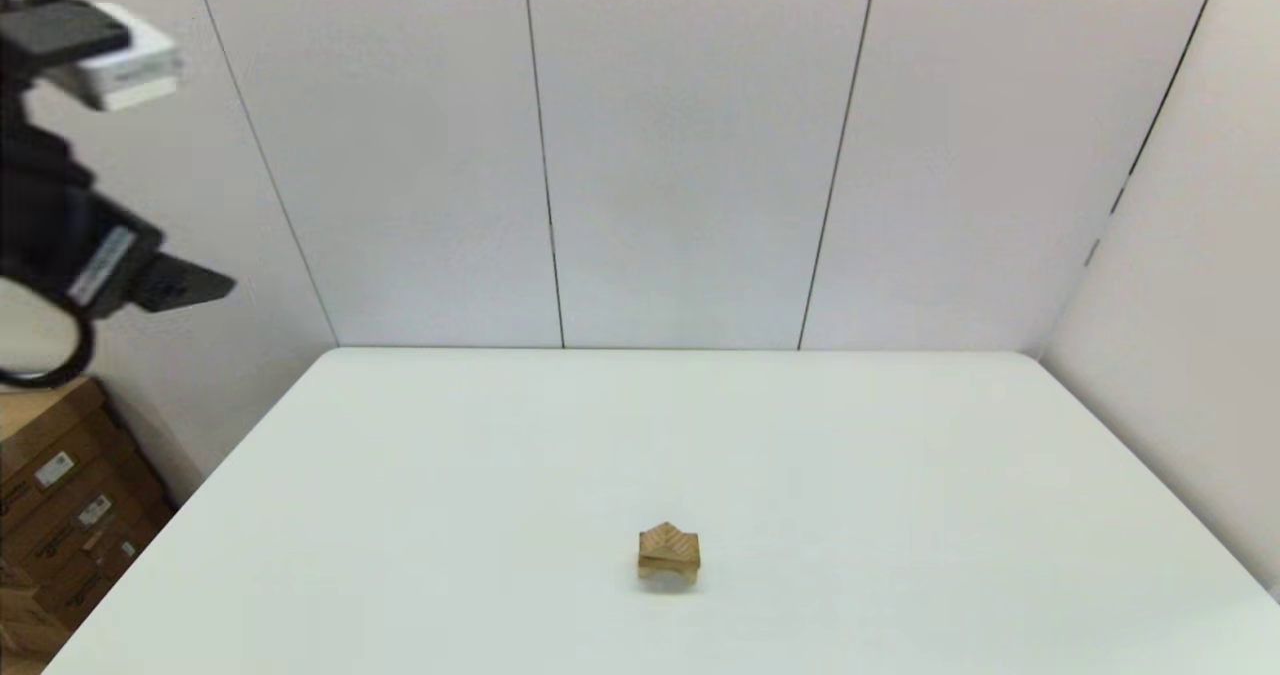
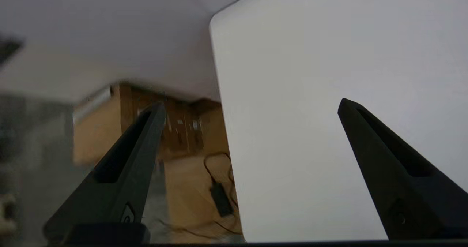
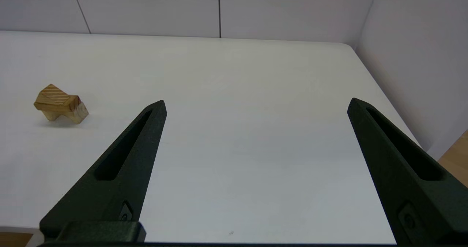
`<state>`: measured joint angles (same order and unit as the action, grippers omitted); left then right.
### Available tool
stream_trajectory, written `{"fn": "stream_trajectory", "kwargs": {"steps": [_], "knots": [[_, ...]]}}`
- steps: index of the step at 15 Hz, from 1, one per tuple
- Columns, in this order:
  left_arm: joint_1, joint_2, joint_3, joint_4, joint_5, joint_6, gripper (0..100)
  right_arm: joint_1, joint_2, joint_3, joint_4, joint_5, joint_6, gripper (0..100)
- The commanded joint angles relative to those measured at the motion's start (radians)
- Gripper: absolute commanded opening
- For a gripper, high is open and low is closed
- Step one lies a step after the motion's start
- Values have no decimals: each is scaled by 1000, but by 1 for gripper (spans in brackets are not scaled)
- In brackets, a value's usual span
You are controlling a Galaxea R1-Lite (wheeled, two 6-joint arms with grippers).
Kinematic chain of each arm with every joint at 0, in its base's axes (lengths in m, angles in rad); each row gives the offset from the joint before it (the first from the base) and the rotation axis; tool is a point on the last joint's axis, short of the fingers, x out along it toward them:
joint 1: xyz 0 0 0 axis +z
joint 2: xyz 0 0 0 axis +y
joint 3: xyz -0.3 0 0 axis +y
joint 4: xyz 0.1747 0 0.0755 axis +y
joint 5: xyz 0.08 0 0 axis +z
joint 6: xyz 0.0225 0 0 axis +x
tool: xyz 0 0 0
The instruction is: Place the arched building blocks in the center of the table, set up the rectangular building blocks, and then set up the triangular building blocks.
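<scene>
1. A three-block wooden stack stands near the front middle of the white table (image 1: pixel 420 475): triangular wedge (image 1: pixel 668 539) on top, arched block (image 1: pixel 668 567) at the bottom; the rectangular slab between cannot be made out.
2. The left gripper (image 2: pixel 252 106) hangs spread wide and empty, raised off the table's left edge.
3. The right gripper (image 3: pixel 256 104) hovers well above the table, fingers apart, holding nothing, well right of the stack.

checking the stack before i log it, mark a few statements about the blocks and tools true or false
1. The small light-wood triangular wedge tops the stack at the white table's middle. True.
2. The left tool grips a block. False: it is open and empty, raised off the table's left side.
3. The chunky notched light-wood arch block stands on its legs. True.
4. The right tool is shut. False: open, holding nothing.
</scene>
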<state>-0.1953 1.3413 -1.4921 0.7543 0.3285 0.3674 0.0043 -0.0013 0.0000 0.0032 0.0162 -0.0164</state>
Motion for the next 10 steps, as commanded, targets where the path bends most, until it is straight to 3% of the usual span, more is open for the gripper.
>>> {"fn": "stream_trajectory", "kwargs": {"steps": [1, 6, 10], "knots": [[139, -605, 412, -32, 1, -163, 100, 0, 0, 2, 0, 1, 0, 100], [198, -995, 765, -131, -8, -228, 100, 0, 0, 2, 0, 1, 0, 100], [172, -1125, 888, -181, -11, -220, 100, 0, 0, 2, 0, 1, 0, 100]]}}
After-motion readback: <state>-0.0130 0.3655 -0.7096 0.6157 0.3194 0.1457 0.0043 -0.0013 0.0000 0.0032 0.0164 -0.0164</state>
